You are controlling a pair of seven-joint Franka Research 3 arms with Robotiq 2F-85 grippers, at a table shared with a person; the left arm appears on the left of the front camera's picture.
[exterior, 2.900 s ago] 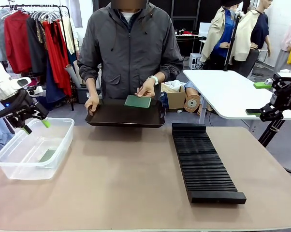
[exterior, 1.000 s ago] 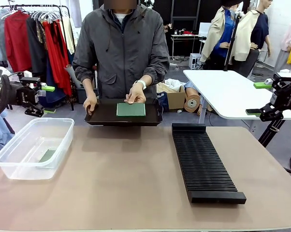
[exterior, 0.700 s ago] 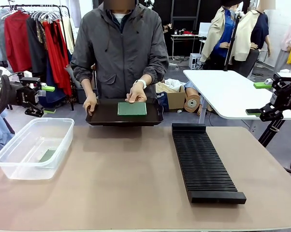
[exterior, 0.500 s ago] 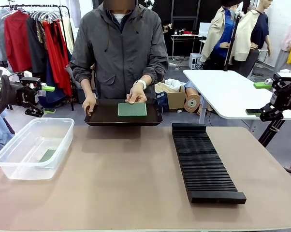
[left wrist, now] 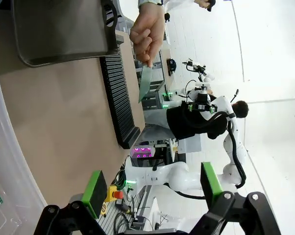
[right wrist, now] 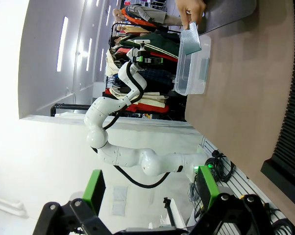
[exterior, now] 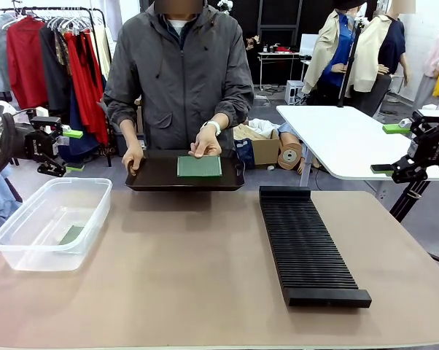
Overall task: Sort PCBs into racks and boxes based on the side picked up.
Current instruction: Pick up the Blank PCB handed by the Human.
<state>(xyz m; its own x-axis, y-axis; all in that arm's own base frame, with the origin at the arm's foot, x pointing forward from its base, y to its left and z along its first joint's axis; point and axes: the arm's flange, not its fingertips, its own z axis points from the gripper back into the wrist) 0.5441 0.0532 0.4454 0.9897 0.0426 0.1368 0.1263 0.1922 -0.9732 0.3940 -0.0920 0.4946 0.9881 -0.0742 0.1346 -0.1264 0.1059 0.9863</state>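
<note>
Hand [exterior: 205,143] holds PCB [exterior: 199,166] at tray [exterior: 150,177] (second PCB [exterior: 71,234] in box [exterior: 30,251]); left end effector [exterior: 74,150], right end effector [exterior: 389,149] gape.

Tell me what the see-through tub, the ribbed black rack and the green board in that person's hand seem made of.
Tub: clear glossy plastic; the table shows through its walls. Rack: matte black, finely ribbed, probably moulded plastic. Board: thin, stiff, green circuit laminate, perhaps fibreglass; its face looks pale and finely patterned.
</note>
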